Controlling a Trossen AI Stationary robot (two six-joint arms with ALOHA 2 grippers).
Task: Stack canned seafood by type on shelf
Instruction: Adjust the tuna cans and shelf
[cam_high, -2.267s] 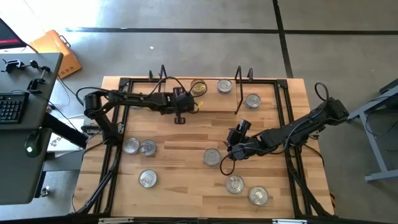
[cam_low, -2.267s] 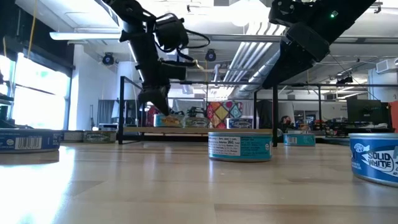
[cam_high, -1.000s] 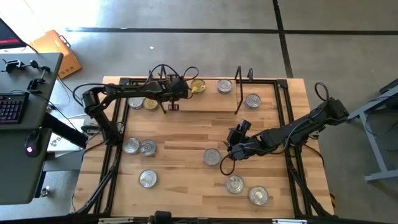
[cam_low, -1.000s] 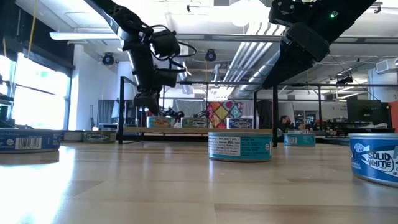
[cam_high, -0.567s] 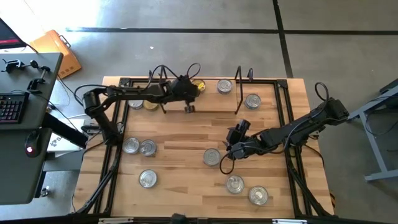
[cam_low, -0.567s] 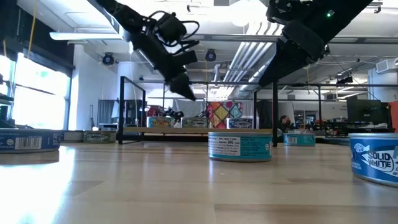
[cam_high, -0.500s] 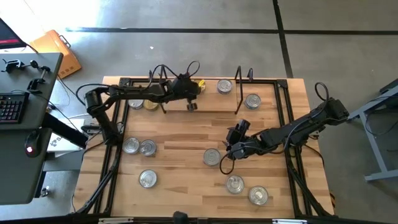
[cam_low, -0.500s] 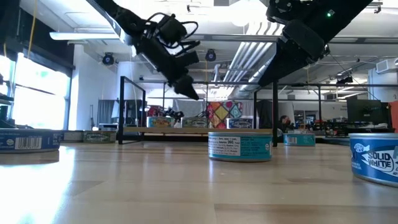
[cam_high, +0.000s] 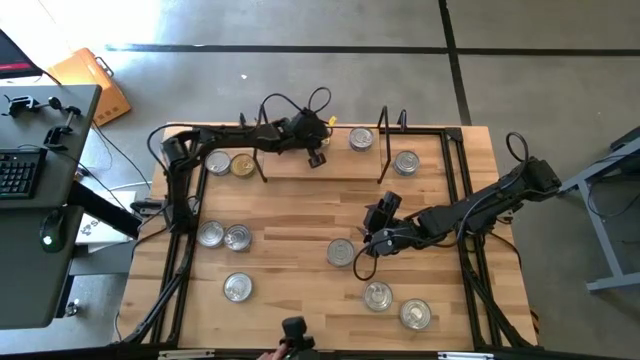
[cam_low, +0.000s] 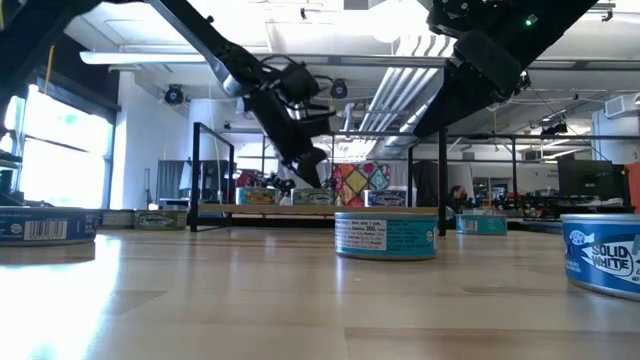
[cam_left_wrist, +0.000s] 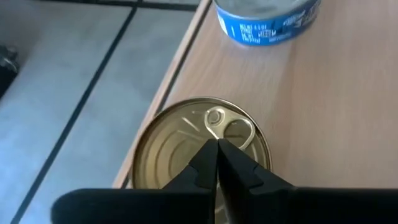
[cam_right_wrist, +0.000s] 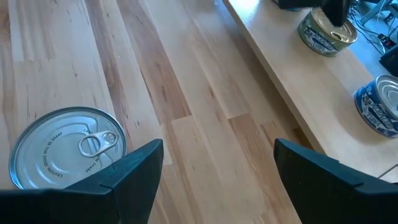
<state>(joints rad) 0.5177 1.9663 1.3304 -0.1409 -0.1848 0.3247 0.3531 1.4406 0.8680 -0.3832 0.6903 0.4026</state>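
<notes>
On the shelf (cam_high: 340, 168), a light board at the table's far side, rest a gold-topped tin (cam_left_wrist: 202, 146) and two silver tins (cam_high: 360, 138) (cam_high: 405, 160), and on the table just left of it a gold tin (cam_high: 243, 165) beside a silver one (cam_high: 217, 163). My left gripper (cam_left_wrist: 217, 148) is shut, slanting down, its tips over the first gold tin's top beside the pull ring. My right gripper (cam_right_wrist: 217, 149) hangs open over the table's middle, with a silver tin (cam_right_wrist: 62, 149) lying just outside one finger. Several more tins lie flat on the table. My left gripper's shut fingertips (cam_left_wrist: 208, 155) stand over the gold tin's top next to its pull ring (cam_left_wrist: 227, 124), coming slantwise from above and from the table's left. I cannot tell whether they touch the lid. The tin sits flat at the shelf's far edge.
Black wire frames (cam_high: 382, 140) rise from the shelf. A blue-labelled tin (cam_left_wrist: 267, 18) stands close beyond the gold one. Loose tins lie at the table's left (cam_high: 222, 236) (cam_high: 237, 288) and near right (cam_high: 377, 295) (cam_high: 415, 315). A dark object (cam_high: 293, 330) shows at the near edge.
My left gripper has travelled along the shelf toward the table's right, from beside the left wire frame to over the gold tin. It has tipped from pointing down to a slant, rolled, and shut. The tins have stayed where they were.
</notes>
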